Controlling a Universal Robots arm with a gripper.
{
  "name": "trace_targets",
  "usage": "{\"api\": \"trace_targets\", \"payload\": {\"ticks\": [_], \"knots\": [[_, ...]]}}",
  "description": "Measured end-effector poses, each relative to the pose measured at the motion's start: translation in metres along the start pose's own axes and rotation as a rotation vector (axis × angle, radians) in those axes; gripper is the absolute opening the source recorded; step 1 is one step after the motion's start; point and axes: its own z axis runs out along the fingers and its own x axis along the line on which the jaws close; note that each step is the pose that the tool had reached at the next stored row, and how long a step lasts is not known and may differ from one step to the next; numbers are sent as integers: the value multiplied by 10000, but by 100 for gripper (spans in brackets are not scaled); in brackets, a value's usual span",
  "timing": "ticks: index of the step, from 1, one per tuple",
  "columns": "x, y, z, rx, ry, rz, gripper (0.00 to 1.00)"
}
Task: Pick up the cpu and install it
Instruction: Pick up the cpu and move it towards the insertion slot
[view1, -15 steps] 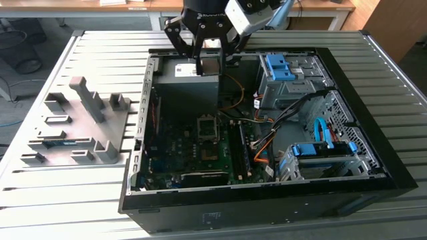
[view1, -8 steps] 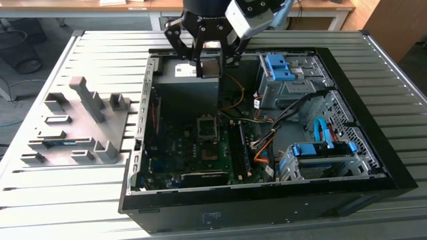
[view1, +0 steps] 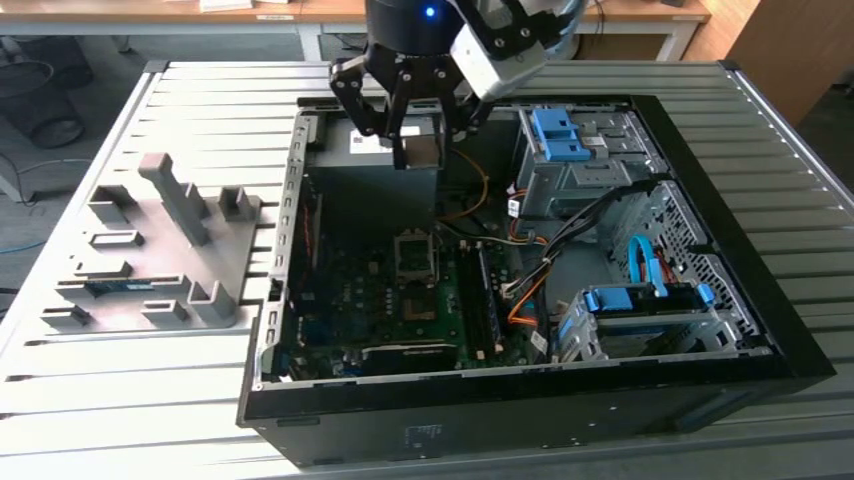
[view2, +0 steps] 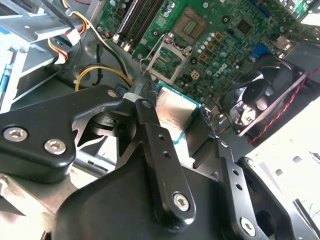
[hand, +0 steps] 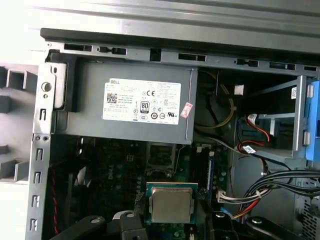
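Note:
My gripper hangs over the back of the open computer case, shut on the cpu, a thin square chip with a dull silver top. In both wrist views the cpu sits clamped by its edges between the black fingers, held flat in the air. The dark square socket with its metal frame lies on the green motherboard below, nearer the exterior view's front than the chip. The socket stands open.
A grey power supply box fills the case's back corner beside the gripper. Drive cages with blue latches and cable bundles crowd the exterior view's right. A black fan sits by the board. A grey parts fixture stands left of the case.

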Motion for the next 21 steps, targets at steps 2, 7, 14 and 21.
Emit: {"api": "trace_targets", "payload": {"ticks": [2, 7, 14, 21], "knots": [[2, -17, 36, 0, 1, 0, 47], [7, -59, 118, 0, 1, 0, 47], [13, -115, 214, 0, 1, 0, 47], [17, -151, 285, 0, 1, 0, 47]]}}
